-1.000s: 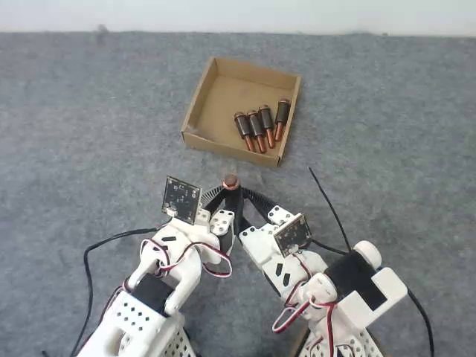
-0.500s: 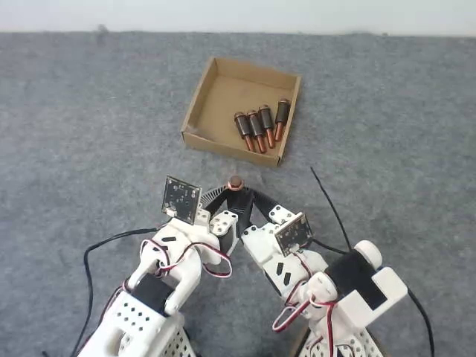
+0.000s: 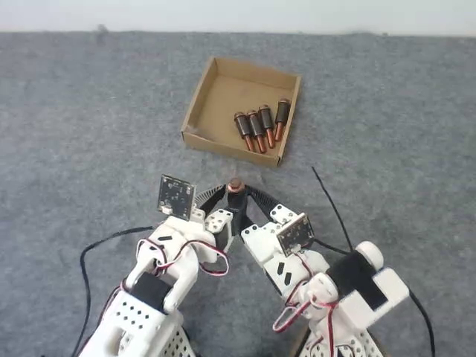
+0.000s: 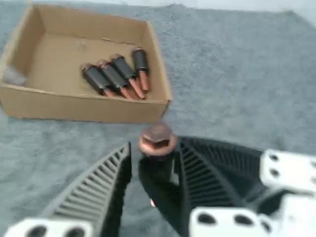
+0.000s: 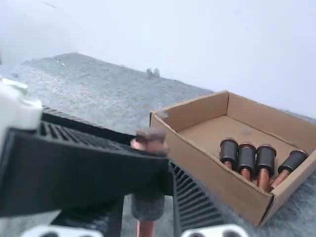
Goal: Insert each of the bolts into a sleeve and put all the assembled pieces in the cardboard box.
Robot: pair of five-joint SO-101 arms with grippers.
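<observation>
a: where's the bolt (image 3: 235,184) now?

b: upright between the two claws, a little short of the cardboard box (image 3: 199,104), with its shank down in a sleeve (image 5: 148,210). compared with a second ago, its head sits a touch farther from the box and nearer the right arm.

a: who has it?

b: the right gripper (image 5: 147,192) — its jaws are pinched narrow on the sleeve. the left gripper (image 4: 148,160) has let its jaws spread. one ribbed finger (image 4: 106,185) now stands off the piece with carpet showing in the gap, where a second ago it lay close in. the left arm's small camera board (image 3: 177,196) has swung outward too.

a: and the box?

b: unchanged — four finished pieces (image 3: 260,126) lie side by side near its right-hand wall in the high view, copper ends toward the arms.

a: what's it all made of?

b: the bolt is copper-coloured with a faceted head. the sleeve is a dark, matt cylinder, and the copper tip shows below it. the box is plain brown card, shallow, squarish and open on top. the fingers are black ribbed plastic and the arm shells are white, with red and white wires (image 3: 212,260) looping over them. underneath is a grey, fuzzy carpet (image 3: 89,111).
</observation>
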